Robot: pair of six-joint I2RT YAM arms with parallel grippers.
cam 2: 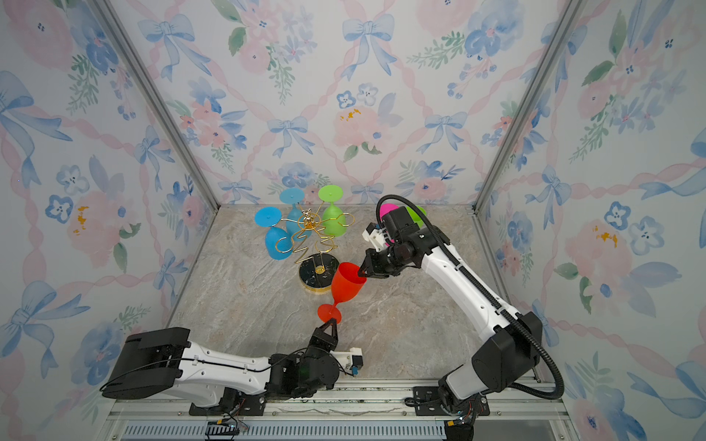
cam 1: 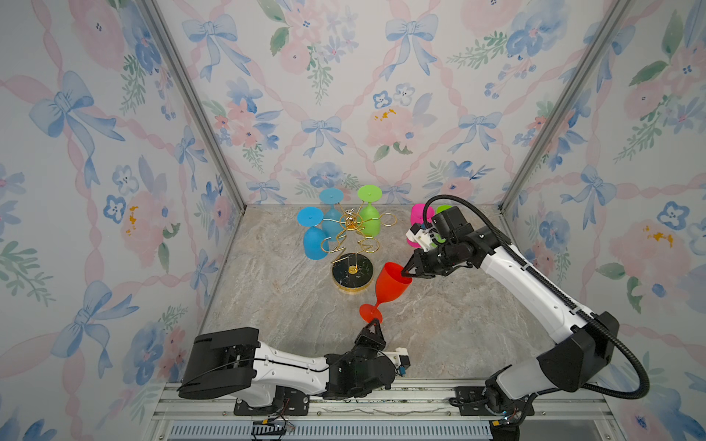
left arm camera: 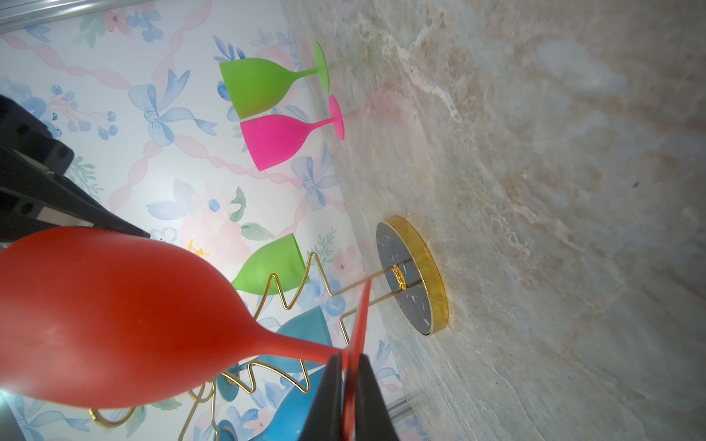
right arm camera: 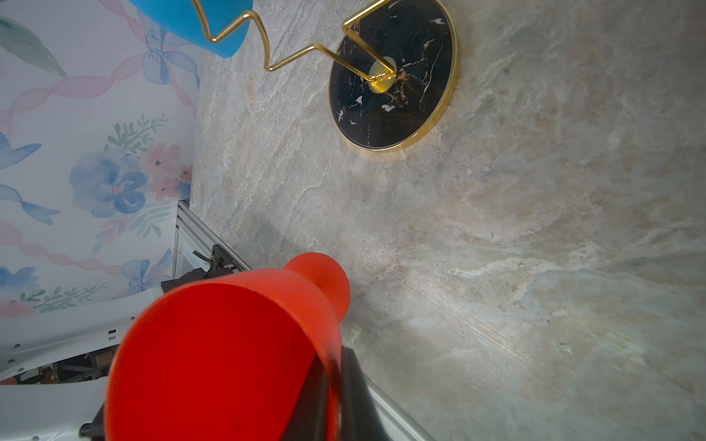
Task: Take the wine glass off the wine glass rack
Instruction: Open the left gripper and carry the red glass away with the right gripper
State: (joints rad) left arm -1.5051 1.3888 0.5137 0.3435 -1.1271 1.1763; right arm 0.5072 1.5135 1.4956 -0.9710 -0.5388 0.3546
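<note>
Off the wine glass rack [cam 1: 349, 233], near the middle of the marble-look surface [cam 1: 267, 324], just beside the rack's round black gold-rimmed base: red wine glass [cam 1: 393, 282], matte, tilted. Left gripper [cam 1: 373, 324] pinched shut on the thin edge of the foot, clearest in the left wrist view. Right gripper [cam 1: 405, 272] closed on the bowl's rim, one finger inside, best seen in the right wrist view. Upside down in the gold wire loops: two blue glasses [cam 1: 316, 242], hanging green glass [cam 1: 370, 221]. At the far right corner, half hidden behind the right arm in both top views, whole in the left wrist view: pink glass [left arm camera: 279, 141] and standing green glass [left arm camera: 259, 84], upright.
</note>
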